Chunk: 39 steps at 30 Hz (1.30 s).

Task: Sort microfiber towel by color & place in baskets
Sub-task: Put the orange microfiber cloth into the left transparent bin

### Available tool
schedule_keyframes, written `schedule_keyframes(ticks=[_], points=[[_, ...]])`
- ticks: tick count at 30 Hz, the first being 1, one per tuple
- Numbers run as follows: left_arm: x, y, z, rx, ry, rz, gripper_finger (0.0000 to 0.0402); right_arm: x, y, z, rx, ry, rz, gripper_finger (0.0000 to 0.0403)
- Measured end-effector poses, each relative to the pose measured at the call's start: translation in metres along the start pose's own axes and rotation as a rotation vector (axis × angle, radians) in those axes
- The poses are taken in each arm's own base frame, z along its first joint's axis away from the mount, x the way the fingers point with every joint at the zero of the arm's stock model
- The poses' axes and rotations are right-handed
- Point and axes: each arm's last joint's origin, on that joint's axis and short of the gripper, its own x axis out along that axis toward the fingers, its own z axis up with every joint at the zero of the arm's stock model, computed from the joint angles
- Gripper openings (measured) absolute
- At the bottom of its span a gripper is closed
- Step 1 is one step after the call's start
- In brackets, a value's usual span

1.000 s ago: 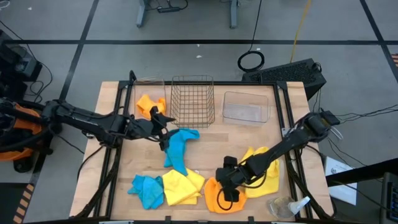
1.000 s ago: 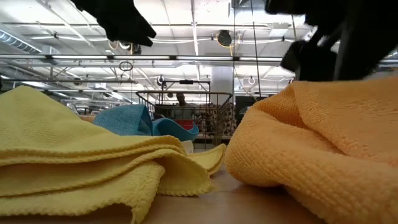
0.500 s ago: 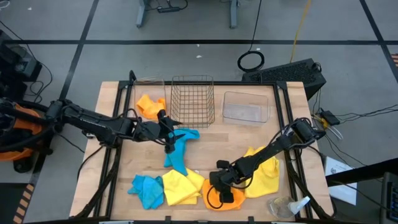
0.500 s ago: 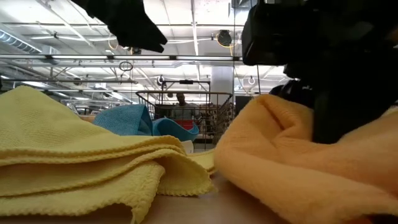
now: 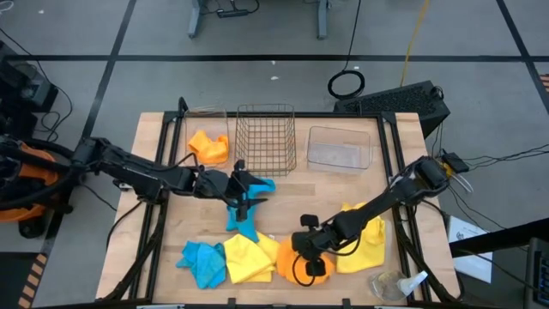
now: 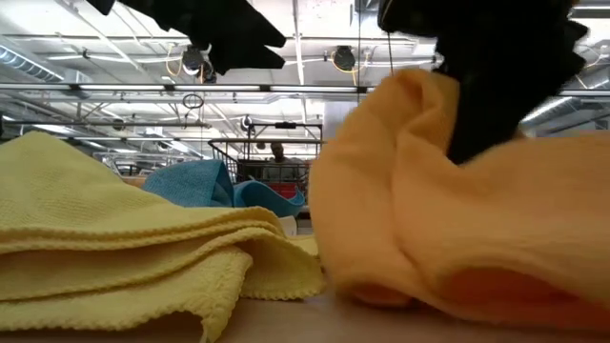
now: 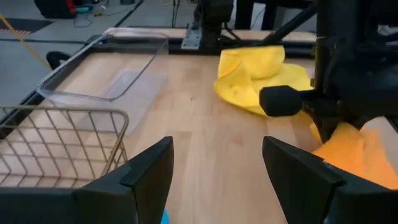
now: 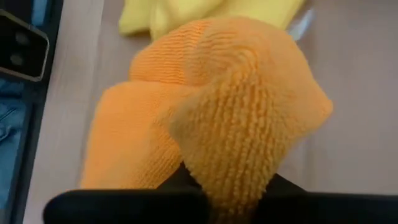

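1. Wooden table point(image 5: 163, 137) fills a workshop floor, with three baskets along its far edge: a clear tub point(image 5: 206, 120) holding one orange towel point(image 5: 208, 146), a wire basket point(image 5: 266, 137) and a second clear tub point(image 5: 339, 146), both apparently without towels
2. An orange towel point(image 5: 304, 266) near the front edge is pinched in the clenched right gripper point(image 5: 304, 249), bunched into a peak with no clear long axis
3. Beside it lie yellow towels point(image 5: 364, 236) point(image 5: 244, 257) and a blue one point(image 5: 202, 262)
4. Farther off, the left gripper point(image 5: 249, 190) hovers over another blue towel point(image 5: 244, 206), fingers spread, grasping nothing
5. Judging by this, sorting has barely begun: one towel binned, five left
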Motion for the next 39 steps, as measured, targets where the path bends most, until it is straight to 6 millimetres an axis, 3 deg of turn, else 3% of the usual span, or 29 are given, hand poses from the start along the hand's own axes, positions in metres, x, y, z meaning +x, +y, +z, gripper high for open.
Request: schedule_keyframes(ticks=[6, 11, 16, 22, 27, 39], points=[[0.009, -0.002, -0.003, -0.004, -0.017, -0.006, 0.0248, -0.036, -0.007, 0.004, -0.012, -0.088, -0.17, 0.0015], [0.014, -0.004, -0.002, 0.006, -0.042, -0.03, 0.0248, -0.076, -0.016, 0.017, 0.033, -0.297, -0.337, 0.0019], [0.012, -0.004, -0.001, 0.016, -0.051, -0.029, 0.0248, -0.108, -0.032, 0.03, 0.11, -0.39, -0.253, 0.0019], [0.011, -0.003, 0.001, 0.033, -0.059, -0.025, 0.0248, -0.11, -0.05, 0.035, 0.181, -0.342, -0.151, 0.002], [0.009, -0.002, 0.005, 0.03, -0.082, -0.02, 0.0248, -0.104, -0.062, 0.039, 0.166, -0.323, -0.171, 0.002], [0.005, -0.001, 0.013, 0.008, -0.143, 0.035, 0.0248, -0.104, -0.059, 0.035, 0.116, -0.293, -0.183, 0.002]])
